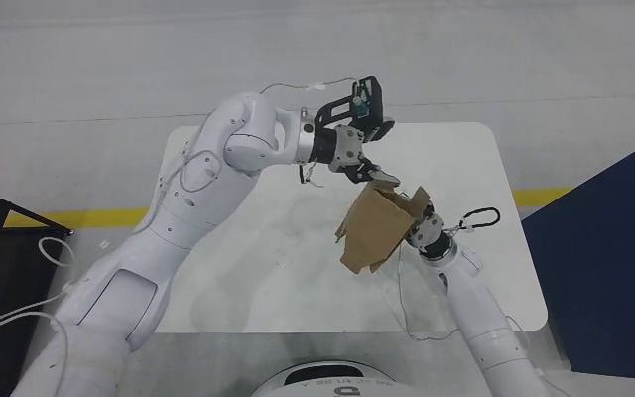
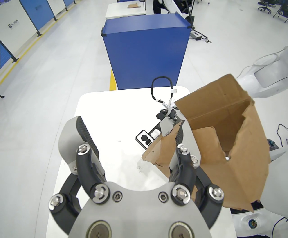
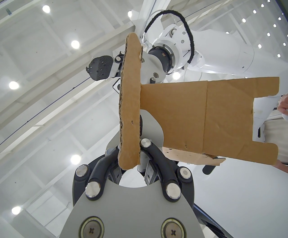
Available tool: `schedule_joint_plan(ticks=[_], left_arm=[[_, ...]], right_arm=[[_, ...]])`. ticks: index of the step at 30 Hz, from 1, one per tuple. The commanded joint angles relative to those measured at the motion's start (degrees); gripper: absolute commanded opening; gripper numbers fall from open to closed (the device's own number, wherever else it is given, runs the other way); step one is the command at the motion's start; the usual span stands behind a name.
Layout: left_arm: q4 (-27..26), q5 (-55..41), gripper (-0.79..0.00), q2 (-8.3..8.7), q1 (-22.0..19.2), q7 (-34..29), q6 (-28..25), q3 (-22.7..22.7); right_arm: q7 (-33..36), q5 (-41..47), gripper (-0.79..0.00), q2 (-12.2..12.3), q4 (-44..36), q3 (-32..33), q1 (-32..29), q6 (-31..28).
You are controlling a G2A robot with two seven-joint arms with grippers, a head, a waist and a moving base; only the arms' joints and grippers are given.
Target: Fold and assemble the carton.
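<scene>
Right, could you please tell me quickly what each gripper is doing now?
Left gripper: open, one finger beside the carton.
Right gripper: shut on a carton flap.

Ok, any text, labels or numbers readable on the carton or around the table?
The carton: no print on the faces shown.
The table: faint marks, too small to read.
The white partition panel: a brand logo, left unquoted.
</scene>
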Motion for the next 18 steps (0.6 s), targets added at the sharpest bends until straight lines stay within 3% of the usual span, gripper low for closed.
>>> schedule_joint_plan(ticks=[1, 5, 11, 18], left_arm=[[0.15, 0.44, 0.000, 0.18, 0.40, 2.42, 0.64, -1.33], [0.60, 2.12, 0.000, 0.72, 2.44, 10.56, 2.61, -5.66], [2.28, 8.90, 0.000, 2.01, 8.18, 20.89, 2.70, -11.43], [1.63, 15.59, 0.000, 2.19, 13.81, 29.62, 0.72, -11.23]], right_arm=[[0.05, 1.80, -0.785, -0.03, 0.22, -0.03, 0.04, 1.46], [-0.59, 7.82, -0.785, -0.05, 0.57, 0.32, 0.32, 7.19], [-3.94, 15.50, -0.785, 0.43, -1.45, 0.40, -0.18, 10.53], [-4.96, 17.47, -0.785, 0.85, -2.89, -0.32, 0.30, 11.55]])
